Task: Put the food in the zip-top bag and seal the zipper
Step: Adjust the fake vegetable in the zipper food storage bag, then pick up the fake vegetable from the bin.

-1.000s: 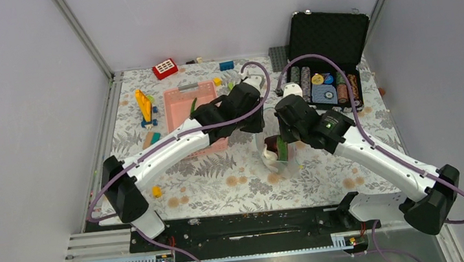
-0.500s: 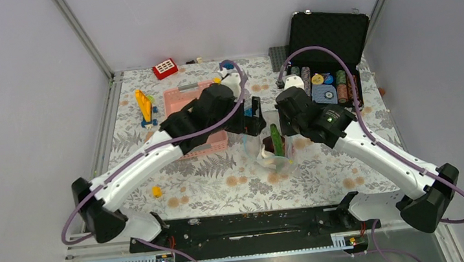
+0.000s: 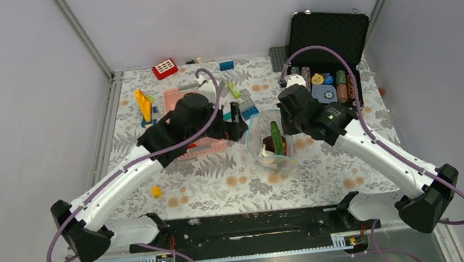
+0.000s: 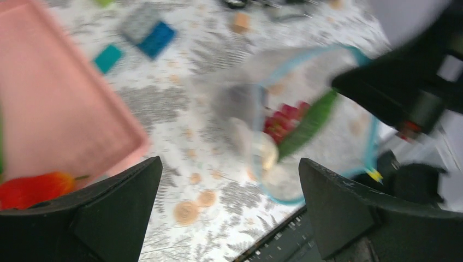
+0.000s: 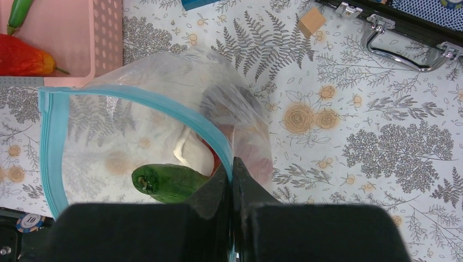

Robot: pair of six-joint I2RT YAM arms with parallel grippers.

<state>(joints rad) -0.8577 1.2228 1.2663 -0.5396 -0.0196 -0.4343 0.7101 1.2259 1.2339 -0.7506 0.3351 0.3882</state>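
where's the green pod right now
In the right wrist view the green pod sits inside the open zip-top bag, just left of the right gripper, which pinches the blue zipper.

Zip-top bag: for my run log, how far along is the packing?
Done: a long green pod, a white piece and dark red fruit sit inside the clear plastic bag. In hand: the right gripper has its jaws shut on the light-blue zipper strip, holding the mouth open; the left gripper is open, empty. Left: the red food and another green pod in the pink slotted basket, then sealing.
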